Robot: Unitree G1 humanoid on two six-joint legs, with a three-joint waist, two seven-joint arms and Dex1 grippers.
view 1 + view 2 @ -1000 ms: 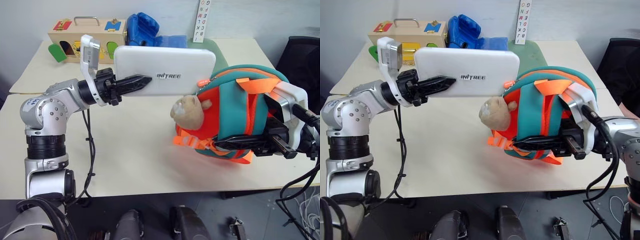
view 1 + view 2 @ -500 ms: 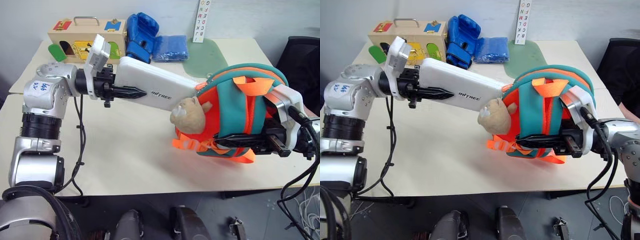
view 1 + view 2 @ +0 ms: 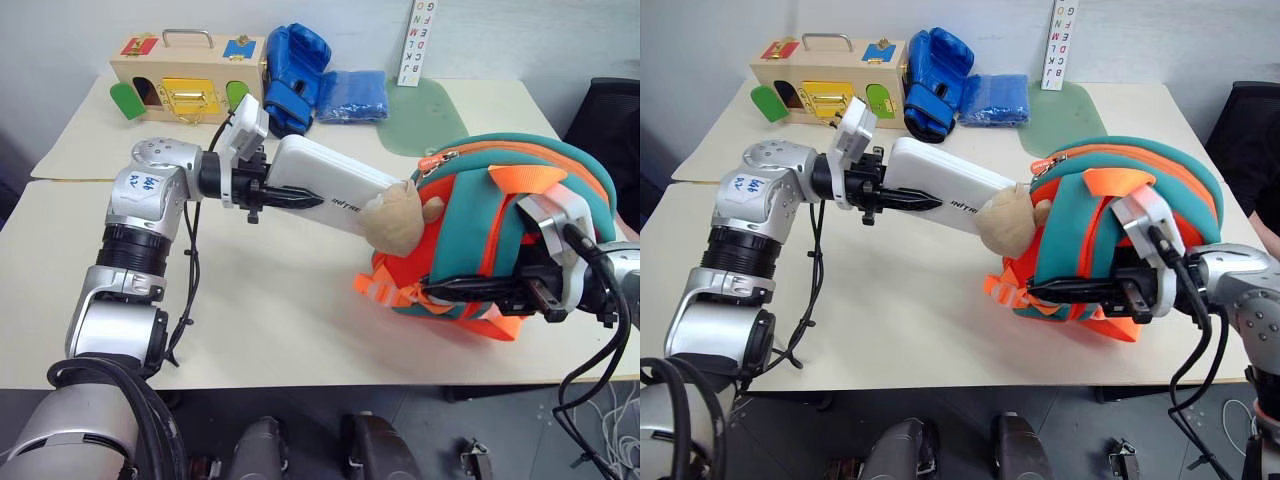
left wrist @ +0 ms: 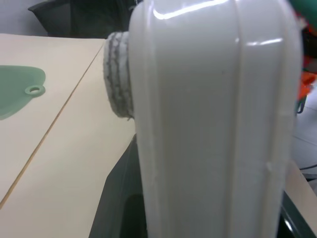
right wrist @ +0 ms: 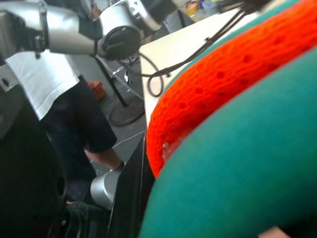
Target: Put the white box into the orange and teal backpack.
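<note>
On the beige table [image 3: 290, 300] in front of me, the biggest thing is the orange and teal backpack [image 3: 500, 230], lying bulky toward my right side with its opening turned to my left. My right gripper [image 3: 470, 290] is clamped tight on the low front edge of the backpack, fingers pinched narrow over the orange fabric and webbing. Next in size is the white box [image 3: 330, 185], held clear of the table and tilted, its far end reaching the mouth of the backpack just behind the tan plush toy [image 3: 395, 215] that hangs there. My left gripper [image 3: 290, 196] holds the white box by its near end, black fingers closed across its flat sides; in my left wrist view the box [image 4: 213, 124] rises straight ahead. Along the far edge of the table stand the wooden box with coloured doors [image 3: 185, 75], a blue glove [image 3: 292, 60] beside it, then a folded blue cloth [image 3: 352, 95] and a green mat [image 3: 425, 115]. A lettered strip [image 3: 417, 40] stands upright behind the mat.
</note>
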